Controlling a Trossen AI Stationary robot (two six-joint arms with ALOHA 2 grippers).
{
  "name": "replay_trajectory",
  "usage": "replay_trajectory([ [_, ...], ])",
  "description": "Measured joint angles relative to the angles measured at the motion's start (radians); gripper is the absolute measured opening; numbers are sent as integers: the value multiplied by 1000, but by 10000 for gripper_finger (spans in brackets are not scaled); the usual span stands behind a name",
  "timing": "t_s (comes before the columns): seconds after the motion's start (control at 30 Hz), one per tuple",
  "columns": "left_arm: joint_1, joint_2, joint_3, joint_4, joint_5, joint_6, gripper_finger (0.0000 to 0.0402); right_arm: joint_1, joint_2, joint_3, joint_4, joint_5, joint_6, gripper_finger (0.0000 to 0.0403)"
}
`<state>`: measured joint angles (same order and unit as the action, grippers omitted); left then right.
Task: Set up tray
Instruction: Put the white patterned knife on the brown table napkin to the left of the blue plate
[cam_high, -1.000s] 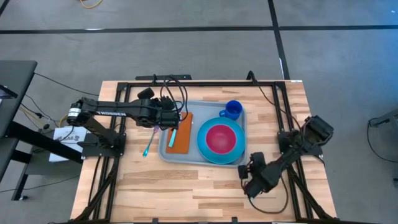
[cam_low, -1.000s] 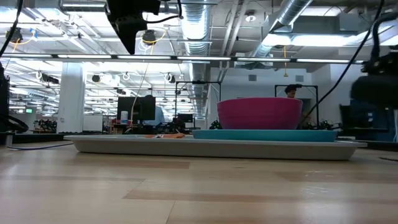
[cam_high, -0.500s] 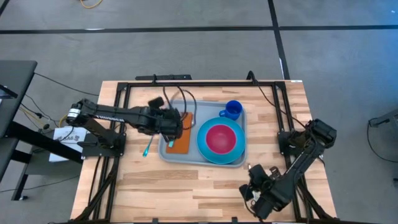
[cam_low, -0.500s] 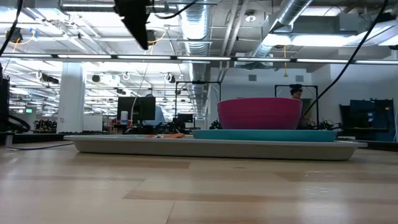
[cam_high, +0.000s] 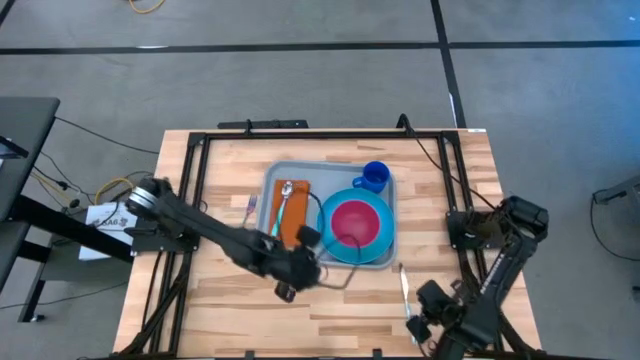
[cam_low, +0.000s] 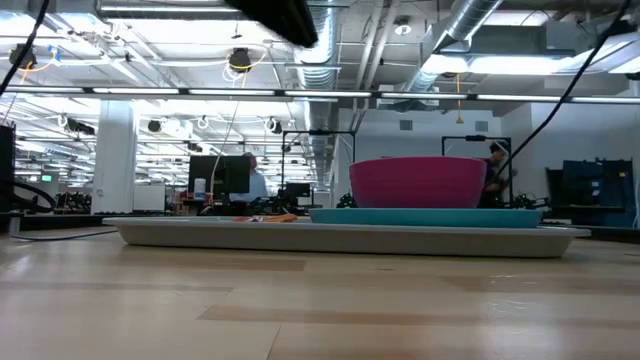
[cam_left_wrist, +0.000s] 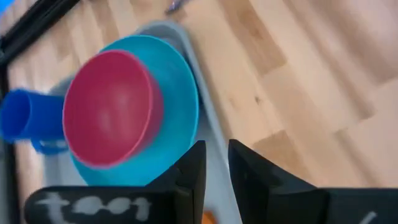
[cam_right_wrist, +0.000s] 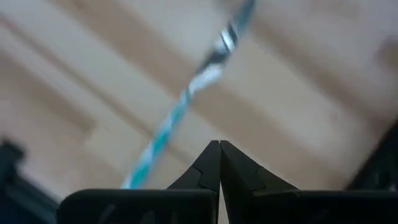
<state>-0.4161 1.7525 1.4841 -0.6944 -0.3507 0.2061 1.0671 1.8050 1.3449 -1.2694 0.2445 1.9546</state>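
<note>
Since a second ago my left gripper (cam_high: 288, 283) swung off the napkin (cam_high: 292, 222) to just below the tray (cam_high: 272, 180) mid-table, jaws slightly apart and empty, spoon (cam_high: 285, 204) now down, while the right gripper (cam_high: 418, 328) sits shut.

Left arm stretched low from its base at the tabletop's left edge, diagonally toward the near middle. Left gripper (cam_high: 290, 283) at the end of it, above the tabletop, fingers (cam_left_wrist: 249, 174) parted by a narrow gap, nothing between them. Right arm folded back at the right edge, forearm angled toward the near right corner. Right gripper (cam_high: 425, 325) there, fingers (cam_right_wrist: 205, 168) pressed tip to tip, empty.
</note>
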Motion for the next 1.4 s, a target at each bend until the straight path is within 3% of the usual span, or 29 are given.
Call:
replay_trajectory([
  [0.1,-20,102,-1,116,-71,64,59,46,0,0,41,-85,39,0],
  [0.2,-33,200,-1,288,-53,109,59,78,0,0,136,-110,51,0],
  [0.37,-36,314,-1,576,35,377,59,109,0,0,253,-15,31,0],
  [0.47,-27,360,27,655,39,496,59,118,0,0,258,43,60,0],
  [0.63,3,423,110,658,55,545,59,121,10,-53,301,74,167,0],
  [0.87,43,525,255,650,110,518,59,121,104,-63,419,98,198,0],
  [1.07,59,577,331,661,21,543,59,123,161,-63,439,98,210,0],
  [1.17,66,588,335,704,23,519,59,133,164,-63,463,98,211,0],
  [1.4,93,641,334,719,182,544,59,153,160,-55,467,100,212,0],
])
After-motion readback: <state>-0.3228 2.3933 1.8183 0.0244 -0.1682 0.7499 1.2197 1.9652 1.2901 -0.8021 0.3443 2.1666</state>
